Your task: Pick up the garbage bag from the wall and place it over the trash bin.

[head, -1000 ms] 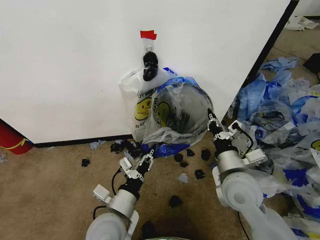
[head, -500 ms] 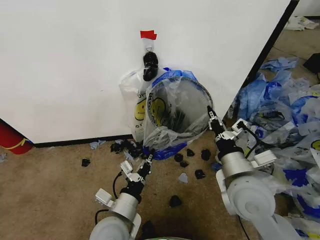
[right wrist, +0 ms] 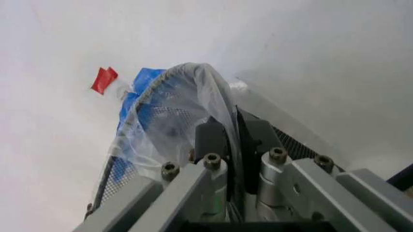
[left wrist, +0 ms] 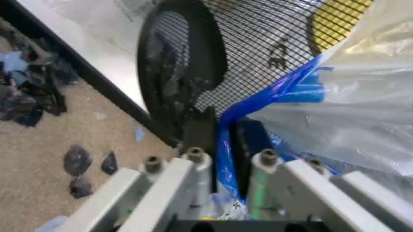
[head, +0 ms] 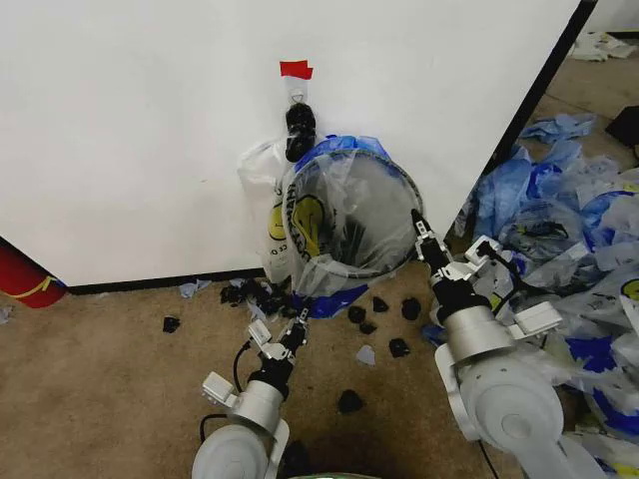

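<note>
The trash bin [head: 351, 267], black mesh with a round rim, is tipped up against the wall with its mouth facing me. The garbage bag [head: 344, 205], see-through with a yellow smiley and blue edges, is stretched across the mouth. My left gripper [head: 299, 319] is at the bin's lower left, shut on the bag's blue edge [left wrist: 227, 126] beside the mesh wall [left wrist: 258, 43]. My right gripper [head: 418, 229] is at the rim's right side, shut on the clear plastic [right wrist: 216, 99], which passes between its fingers [right wrist: 211, 136].
Another smiley bag [head: 262, 190] hangs behind the bin from a black hook [head: 299, 130] under red tape [head: 296, 69]. Black scraps [head: 349, 402] litter the carpet. Many blue-and-clear bags [head: 584, 230] are piled at the right; a red cylinder [head: 22, 279] stands at the left.
The bin's mouth has tipped further up toward me and the bag is drawn tighter over the rim. Both grippers have shifted with it, the right keeping hold of the plastic and the left now closed on it.
</note>
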Robot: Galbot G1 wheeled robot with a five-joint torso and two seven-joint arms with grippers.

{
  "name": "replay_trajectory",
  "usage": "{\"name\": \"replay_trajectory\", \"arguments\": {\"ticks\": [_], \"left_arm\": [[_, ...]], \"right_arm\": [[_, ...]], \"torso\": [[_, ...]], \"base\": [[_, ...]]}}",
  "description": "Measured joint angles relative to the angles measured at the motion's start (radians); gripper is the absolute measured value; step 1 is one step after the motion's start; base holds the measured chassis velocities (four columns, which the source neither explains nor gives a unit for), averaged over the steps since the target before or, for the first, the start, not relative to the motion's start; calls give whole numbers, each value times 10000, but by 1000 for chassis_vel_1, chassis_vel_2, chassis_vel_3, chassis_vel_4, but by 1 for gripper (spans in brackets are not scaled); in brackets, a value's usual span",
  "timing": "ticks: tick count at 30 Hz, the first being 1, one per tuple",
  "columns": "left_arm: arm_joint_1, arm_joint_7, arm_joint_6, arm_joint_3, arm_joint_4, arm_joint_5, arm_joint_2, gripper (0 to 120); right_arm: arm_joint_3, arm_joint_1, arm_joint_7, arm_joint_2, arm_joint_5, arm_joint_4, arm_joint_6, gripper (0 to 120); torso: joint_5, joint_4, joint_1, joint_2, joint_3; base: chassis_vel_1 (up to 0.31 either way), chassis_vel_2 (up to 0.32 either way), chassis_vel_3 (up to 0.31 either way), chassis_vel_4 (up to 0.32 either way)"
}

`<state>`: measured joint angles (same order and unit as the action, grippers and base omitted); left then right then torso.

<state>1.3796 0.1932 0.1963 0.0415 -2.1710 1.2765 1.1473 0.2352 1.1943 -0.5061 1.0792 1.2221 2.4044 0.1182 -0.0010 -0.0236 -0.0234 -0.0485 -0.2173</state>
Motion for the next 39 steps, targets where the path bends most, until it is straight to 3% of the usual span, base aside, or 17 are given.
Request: {"name": "replay_trajectory", "arguments": {"ticks": [4,8,9,12,24,39], "left_arm": [[8,-236,-29,-39,20,-40,74,23],[8,-236,-29,-39,20,-40,74,23],[17,-297,-54,-42,20,-40,137,43],[236,-540,-350,3,-92,-30,125,59],[852,-548,-894,-154,-21,-576,71,98],[815,-816,-587,-375,90,-944,27,100]], "right_arm": [[-48,-21,-80,0,16,35,-47,0],[-48,-21,-80,0,16,35,-47,0],[-73,-29,-99,0,20,43,-68,0],[-125,-28,-101,-1,-50,44,-84,0],[-48,11,-141,-144,-209,65,-89,0],[-186,198,-455,26,-519,-202,-233,0]], "torso": [[0,0,0,0,0],[0,0,0,0,0],[-1,0,0,0,0],[0,1,0,0,0],[0,0,0,0,1],[0,0,0,0,0]], "base": [[0,0,0,0],[0,0,0,0],[0,0,0,0],[0,0,0,0],[0,0,0,0],[0,0,0,0]]}}
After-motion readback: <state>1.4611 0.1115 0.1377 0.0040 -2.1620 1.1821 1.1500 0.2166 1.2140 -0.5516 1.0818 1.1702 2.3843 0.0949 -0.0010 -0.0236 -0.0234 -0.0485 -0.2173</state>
